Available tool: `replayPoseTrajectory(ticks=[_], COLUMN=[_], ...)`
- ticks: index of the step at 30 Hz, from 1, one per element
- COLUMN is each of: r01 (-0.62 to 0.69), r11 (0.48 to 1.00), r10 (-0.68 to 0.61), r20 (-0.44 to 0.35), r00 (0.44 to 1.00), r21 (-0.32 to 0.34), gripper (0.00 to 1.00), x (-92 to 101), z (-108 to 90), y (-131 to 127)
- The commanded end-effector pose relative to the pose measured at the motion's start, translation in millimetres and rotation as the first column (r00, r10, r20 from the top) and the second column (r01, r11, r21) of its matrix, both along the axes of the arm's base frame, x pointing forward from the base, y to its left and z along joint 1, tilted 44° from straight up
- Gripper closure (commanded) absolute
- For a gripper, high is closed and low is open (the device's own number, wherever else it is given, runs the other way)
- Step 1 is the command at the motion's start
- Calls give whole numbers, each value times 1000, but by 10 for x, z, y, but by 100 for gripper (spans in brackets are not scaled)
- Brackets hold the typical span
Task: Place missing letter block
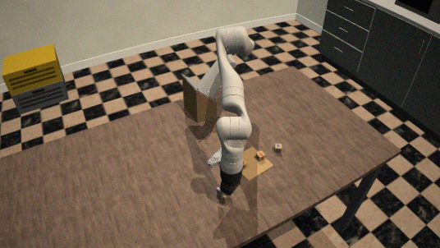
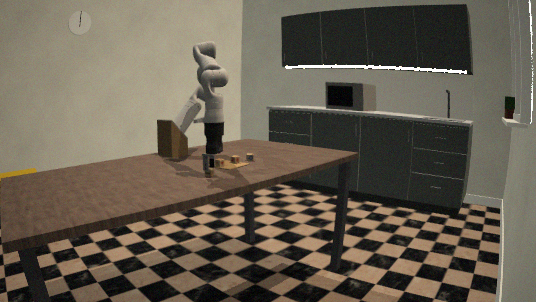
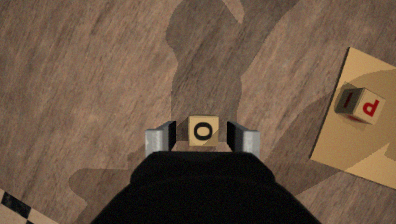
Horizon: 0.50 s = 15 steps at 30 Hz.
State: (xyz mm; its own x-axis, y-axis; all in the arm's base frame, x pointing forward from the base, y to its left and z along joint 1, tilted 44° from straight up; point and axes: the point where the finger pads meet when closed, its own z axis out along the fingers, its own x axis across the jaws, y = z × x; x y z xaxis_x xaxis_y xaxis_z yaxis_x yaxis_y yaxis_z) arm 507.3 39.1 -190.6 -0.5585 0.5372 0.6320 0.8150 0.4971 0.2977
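Observation:
A wooden block with a black "O" on top (image 3: 203, 130) (image 1: 224, 200) lies on the bare table, off the mat. My gripper (image 3: 201, 132) (image 1: 223, 196) (image 2: 208, 166) is open, lowered over this block with one finger on each side and a gap between each finger and the block. The tan mat (image 3: 345, 145) (image 1: 256, 169) (image 2: 241, 164) lies to the right of the gripper in the wrist view. A block with a red "P" (image 3: 361, 104) (image 1: 260, 155) lies on it. A second block on the mat (image 1: 246, 161) is mostly hidden behind the arm. A block with a blue mark (image 1: 278, 146) (image 2: 249, 157) lies off the mat.
A brown cardboard box (image 1: 199, 103) (image 2: 171, 139) stands at the back of the table by the arm's base. The table's front edge (image 1: 263, 230) runs close to the gripper. A yellow and grey cabinet (image 1: 33, 78) stands on the floor.

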Motion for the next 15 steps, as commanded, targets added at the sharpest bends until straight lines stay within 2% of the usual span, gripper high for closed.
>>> replayPoseTrajectory(ticks=[1,15], r01=[-2,-2], r11=[1000,1000], r10=[2,2], r20=[-2,-2], r00=[1000,1000], r21=[1,1], gripper=[0,0], x=[-18,-50], z=[-43,-189], y=[47,187])
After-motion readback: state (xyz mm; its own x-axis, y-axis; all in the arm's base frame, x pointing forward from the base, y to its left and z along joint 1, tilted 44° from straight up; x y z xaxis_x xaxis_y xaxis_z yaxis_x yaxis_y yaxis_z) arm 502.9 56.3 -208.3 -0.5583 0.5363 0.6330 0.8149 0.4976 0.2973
